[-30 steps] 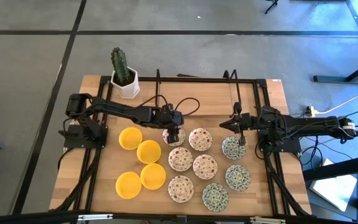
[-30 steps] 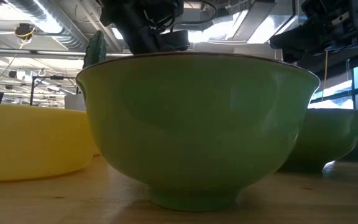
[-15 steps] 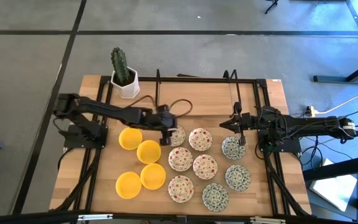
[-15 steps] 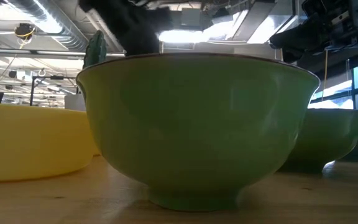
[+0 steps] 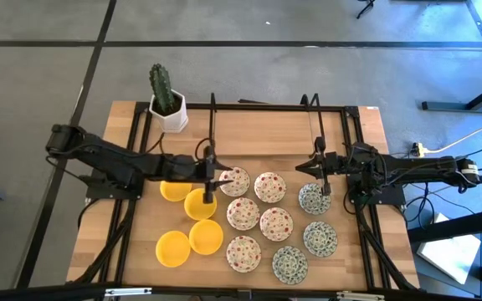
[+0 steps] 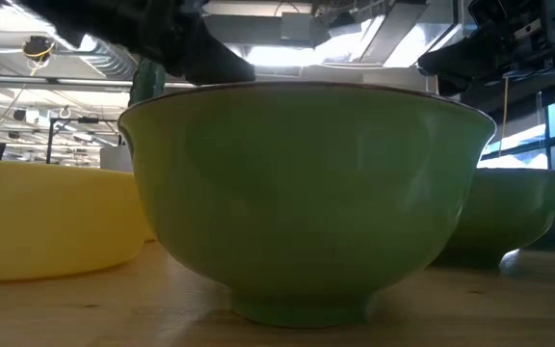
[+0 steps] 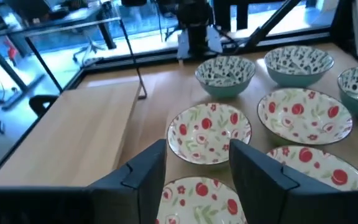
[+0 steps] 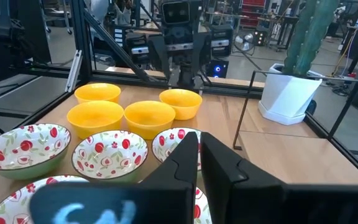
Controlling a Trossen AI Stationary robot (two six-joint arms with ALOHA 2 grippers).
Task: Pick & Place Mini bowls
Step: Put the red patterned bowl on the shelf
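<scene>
L hand [image 5: 210, 177] open; bowls: 4 yellow [image 5: 173, 248], 5 red-floral [image 5: 243, 252], 3 green-patterned [image 5: 289, 263].

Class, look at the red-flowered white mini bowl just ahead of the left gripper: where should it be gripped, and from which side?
Probably the near rim of the red-flowered white mini bowl, from above, with one finger inside and one outside. It sits upright, its thin lip exposed facing the open left gripper; neighbouring bowls crowd the other sides.

The wooden table [image 5: 132, 263] carries yellow, red-speckled and green-patterned mini bowls [image 5: 276, 223] and a potted cactus [image 5: 166, 102].
</scene>
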